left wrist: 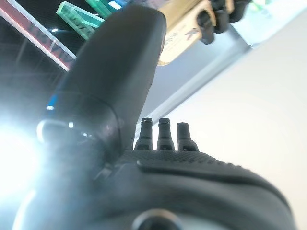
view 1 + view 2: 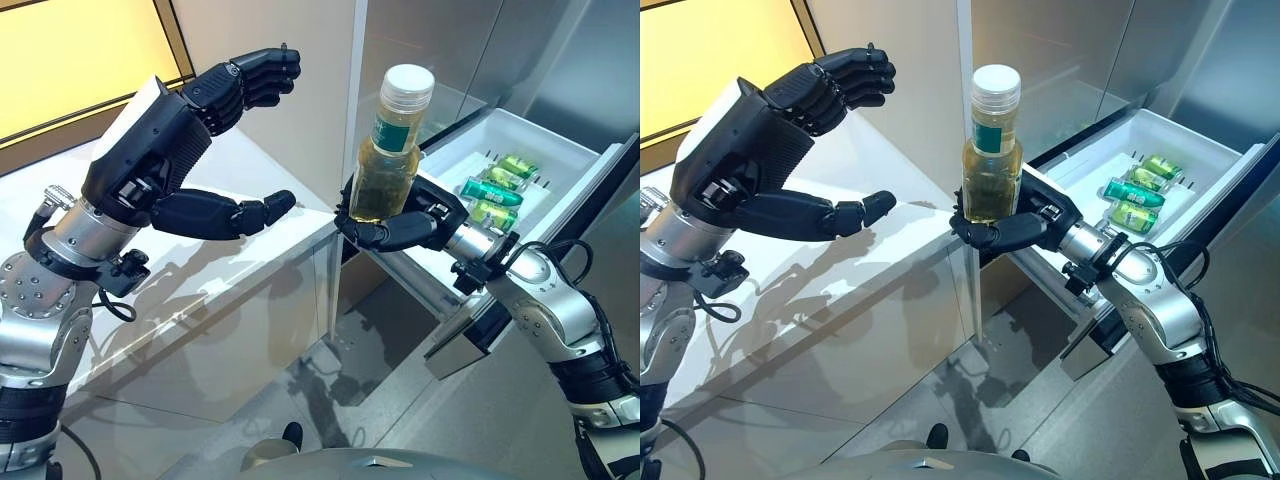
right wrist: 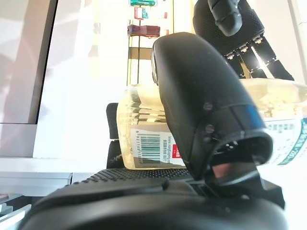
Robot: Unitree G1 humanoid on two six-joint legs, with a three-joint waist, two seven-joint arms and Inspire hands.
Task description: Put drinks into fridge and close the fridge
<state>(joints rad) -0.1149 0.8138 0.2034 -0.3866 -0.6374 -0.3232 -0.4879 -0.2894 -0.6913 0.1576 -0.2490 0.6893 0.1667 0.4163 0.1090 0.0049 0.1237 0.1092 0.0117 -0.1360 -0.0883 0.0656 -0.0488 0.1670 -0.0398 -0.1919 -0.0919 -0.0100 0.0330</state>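
Note:
A clear bottle (image 2: 385, 165) of yellowish drink, with a white cap and a green label, stands upright in my right hand (image 2: 400, 228). The hand's fingers and thumb are curled round its lower part, as the right wrist view (image 3: 144, 139) shows. The bottle hangs over the gap between the white counter and the open fridge drawer (image 2: 470, 140). Green cans (image 2: 497, 188) lie in the drawer. My left hand (image 2: 160, 150) is open and empty above the counter, left of the bottle, thumb and fingers spread wide apart.
The white counter (image 2: 250, 260) runs along the left, its corner just under the bottle. The drawer's steel front (image 2: 560, 240) juts out to the right. The steel fridge body (image 2: 450, 50) rises behind. Grey floor lies below.

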